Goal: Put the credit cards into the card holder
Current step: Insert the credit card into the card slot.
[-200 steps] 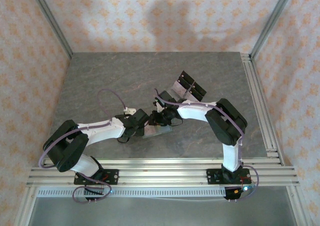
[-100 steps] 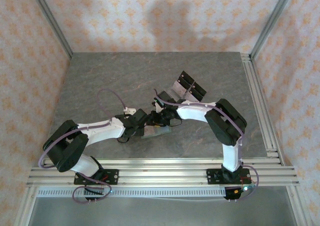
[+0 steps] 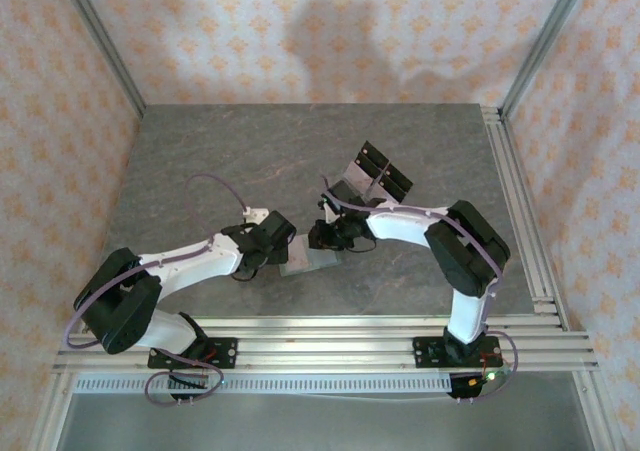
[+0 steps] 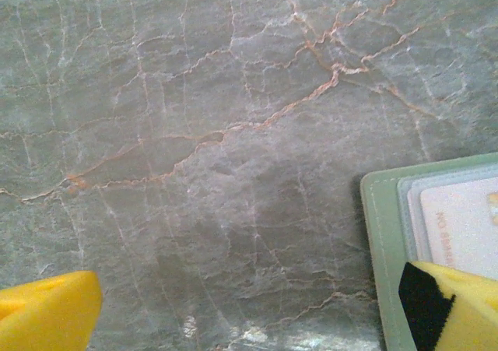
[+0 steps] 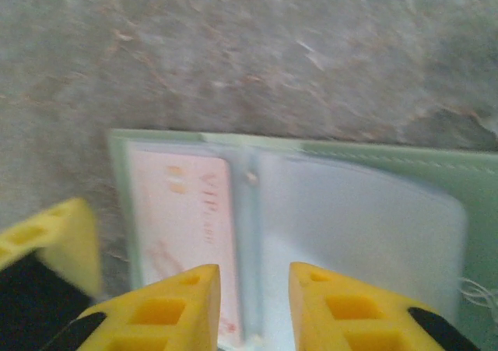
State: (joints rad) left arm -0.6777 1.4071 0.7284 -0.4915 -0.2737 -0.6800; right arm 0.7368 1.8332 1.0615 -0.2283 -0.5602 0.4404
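Here the card holder lies open, long axis running left-right.

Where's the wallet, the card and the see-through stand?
card holder point(image 5: 405, 158), right wrist view, green upper edge.
credit card point(image 5: 179, 219), right wrist view, its pale face.
clear stand point(image 3: 374, 160), top view, black panel.

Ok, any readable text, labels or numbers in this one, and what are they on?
"VIP": reddish letters on the pale card tucked in the open wallet, right wrist view; the smaller letters after it are too blurred to read.
Faint reddish print on the card in the left wrist view: too blurred to read.
Top view: anything printed is too small to tell.
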